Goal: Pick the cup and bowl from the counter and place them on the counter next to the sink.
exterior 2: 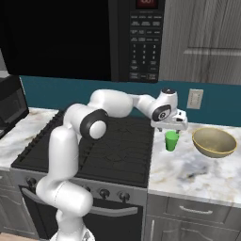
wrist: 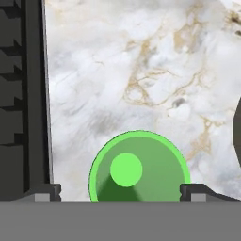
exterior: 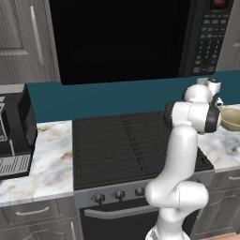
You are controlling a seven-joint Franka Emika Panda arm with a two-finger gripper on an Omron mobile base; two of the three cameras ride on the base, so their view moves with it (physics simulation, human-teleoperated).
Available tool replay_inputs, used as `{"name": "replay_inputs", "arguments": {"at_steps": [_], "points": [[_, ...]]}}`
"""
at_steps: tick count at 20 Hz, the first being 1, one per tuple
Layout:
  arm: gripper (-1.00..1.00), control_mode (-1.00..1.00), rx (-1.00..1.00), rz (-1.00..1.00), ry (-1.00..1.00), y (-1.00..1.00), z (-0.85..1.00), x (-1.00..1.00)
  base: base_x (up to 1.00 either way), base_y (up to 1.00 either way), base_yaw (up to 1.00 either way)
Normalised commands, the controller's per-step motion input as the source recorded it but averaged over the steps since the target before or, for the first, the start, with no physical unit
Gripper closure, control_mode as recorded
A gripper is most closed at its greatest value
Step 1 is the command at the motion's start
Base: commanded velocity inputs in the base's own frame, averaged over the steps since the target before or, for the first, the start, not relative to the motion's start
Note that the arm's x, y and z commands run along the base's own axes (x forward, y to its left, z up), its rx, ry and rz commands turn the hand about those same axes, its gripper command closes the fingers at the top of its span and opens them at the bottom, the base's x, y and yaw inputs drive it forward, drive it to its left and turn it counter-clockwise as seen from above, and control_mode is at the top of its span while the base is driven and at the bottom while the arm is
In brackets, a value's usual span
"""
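Observation:
The small bright green cup (exterior 2: pixel 172 141) stands upright on the white marble counter (exterior 2: pixel 188 172), just right of the stove edge. My gripper (exterior 2: pixel 172 129) hangs directly over it, pointing down and open. In the hand view the cup (wrist: pixel 140 167) is seen from above, with the two fingertips (wrist: pixel 47 192) spread wide on either side of its rim and not touching it. The tan-yellow bowl (exterior 2: pixel 214 142) sits upright on the counter a short way right of the cup, and also appears at the right edge of the left base view (exterior: pixel 230 118). The sink is out of view.
The black stovetop (exterior 2: pixel 94 146) lies left of the cup, with its knobs along the front. A black microwave (exterior 2: pixel 141 37) hangs above. A dark coffee machine (exterior: pixel 14 126) stands on the left counter. A wall outlet (exterior 2: pixel 194 99) is behind the bowl.

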Motion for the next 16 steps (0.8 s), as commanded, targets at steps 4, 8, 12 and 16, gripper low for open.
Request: {"name": "replay_inputs", "arguments": {"at_steps": [4, 8, 12, 16], "points": [[-1.00, -1.00, 0.02, 0.00, 0.00, 0.08, -0.13, 0.00, 0.00, 0.00, 0.00], [-1.00, -1.00, 0.01, 0.00, -0.01, 0.13, -0.21, 0.00, 0.00, 0.00, 0.00], [-1.00, -1.00, 0.00, 0.00, 0.00, 0.15, -0.13, 0.00, 0.00, 0.00, 0.00], [-1.00, -1.00, 0.00, 0.00, 0.00, 0.00, -0.04, 0.08, 0.00, 0.00, 0.00]]}}
